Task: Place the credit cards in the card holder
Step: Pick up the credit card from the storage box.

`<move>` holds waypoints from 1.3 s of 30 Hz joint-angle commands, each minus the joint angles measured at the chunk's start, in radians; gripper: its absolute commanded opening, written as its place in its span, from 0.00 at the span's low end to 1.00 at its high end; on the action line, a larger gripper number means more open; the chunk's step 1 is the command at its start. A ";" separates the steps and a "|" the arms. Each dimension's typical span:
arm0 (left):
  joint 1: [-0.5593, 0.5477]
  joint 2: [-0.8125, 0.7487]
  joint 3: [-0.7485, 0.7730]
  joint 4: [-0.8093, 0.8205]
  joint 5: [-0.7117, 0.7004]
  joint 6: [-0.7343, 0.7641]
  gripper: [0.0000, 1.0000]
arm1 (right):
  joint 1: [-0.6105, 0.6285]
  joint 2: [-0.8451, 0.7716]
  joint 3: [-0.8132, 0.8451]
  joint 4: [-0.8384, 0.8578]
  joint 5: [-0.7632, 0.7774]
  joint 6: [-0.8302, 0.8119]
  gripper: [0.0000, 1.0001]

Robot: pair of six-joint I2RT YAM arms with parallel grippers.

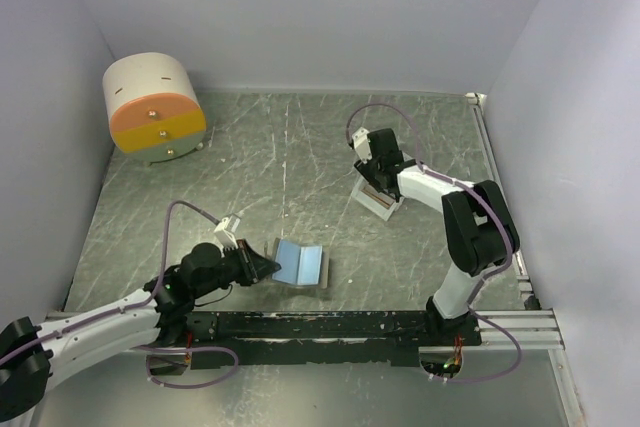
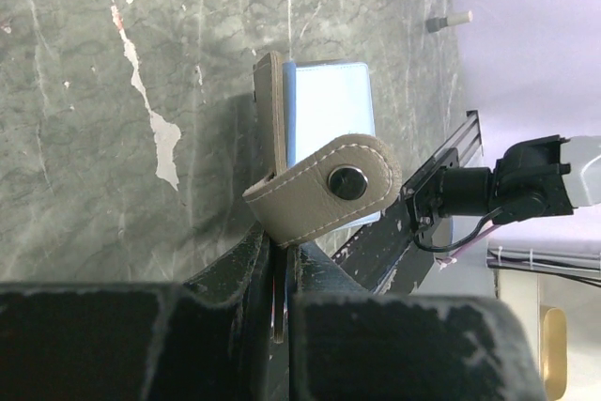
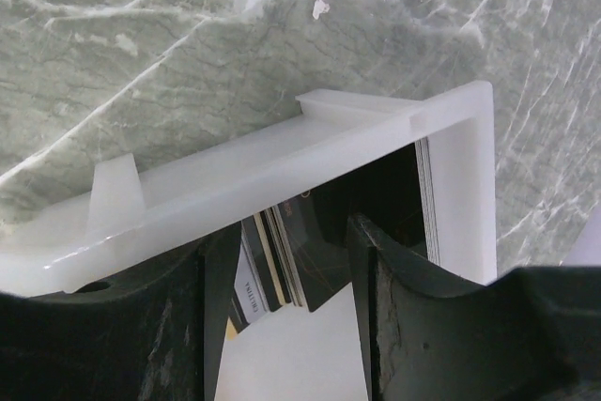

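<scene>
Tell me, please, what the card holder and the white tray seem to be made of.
The card holder looks like matte taupe leather or a faux version, given its stitched tab edge and metal-looking snap. The white tray appears to be smooth, slightly translucent plastic.

top external: high at the near edge, looks down and forward over the whole table (image 1: 300, 147). left wrist: low, close, faces the card holder (image 2: 329, 119). right wrist: very close above the white tray (image 3: 235, 180). top view shares both spots.
</scene>
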 commanded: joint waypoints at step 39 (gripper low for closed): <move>-0.005 -0.035 -0.008 0.041 -0.025 -0.036 0.09 | 0.001 -0.048 -0.059 0.041 0.105 0.053 0.04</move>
